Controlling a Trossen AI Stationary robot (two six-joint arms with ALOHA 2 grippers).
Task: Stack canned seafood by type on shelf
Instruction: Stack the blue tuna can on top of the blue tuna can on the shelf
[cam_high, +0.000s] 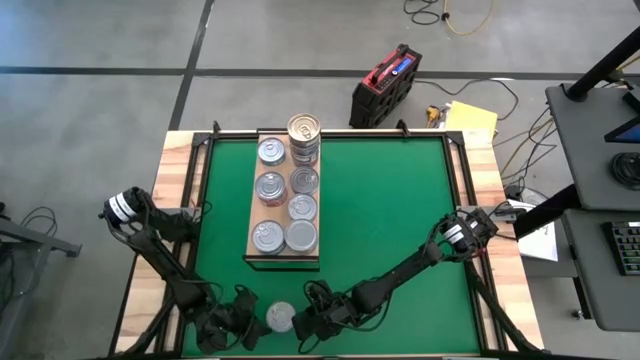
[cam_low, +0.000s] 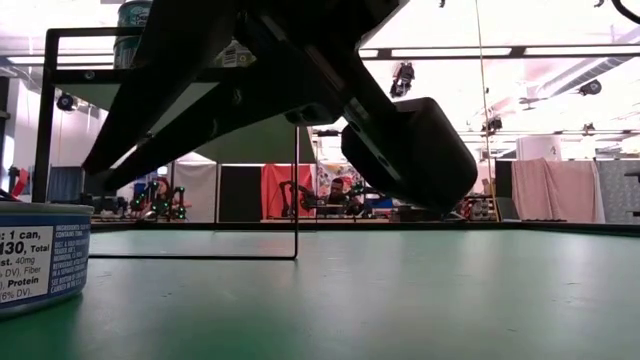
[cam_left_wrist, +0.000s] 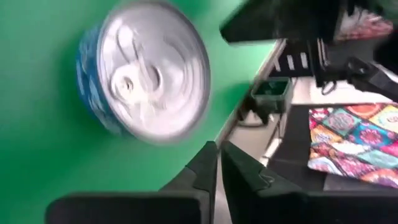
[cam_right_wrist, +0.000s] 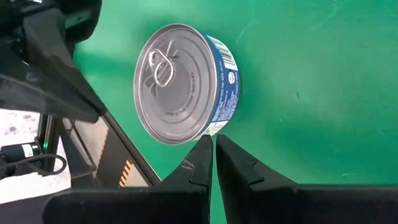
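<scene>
Loose can (cam_high: 281, 317) sits on the green mat at the desk's (cam_high: 400, 220) near edge, between both grippers, well apart from the shelf (cam_high: 262, 252). Shelf holds 2 rows of cans; far right spot has a gold-lid stack (cam_high: 304, 130), the rest silver lids (cam_high: 270, 186). Left gripper (cam_left_wrist: 217, 163) is just beside the can, jaws pressed together w/ nothing between them, the can lying clear of the tips in its wrist view. Right gripper (cam_right_wrist: 213, 155) likewise: jaws together, empty, tips right at the can's rim, can upright w/ blue label (cam_right_wrist: 225, 93) showing. So no grip yet; step in hand, as I judge it, is picking this last can. To do it well: pick one arm only, back the other off so they don't collide at the front edge. Spread the jaws wider than the can before coming in, drop low enough to catch the side wall not the lid lip, centre it, then close. Shut tips nudging the rim will just skate it across the mat, maybe off the edge. Check lid colour vs. rows before placing: it's silver, so prob. goes on a silver can; lower flat, release only once seated.
</scene>
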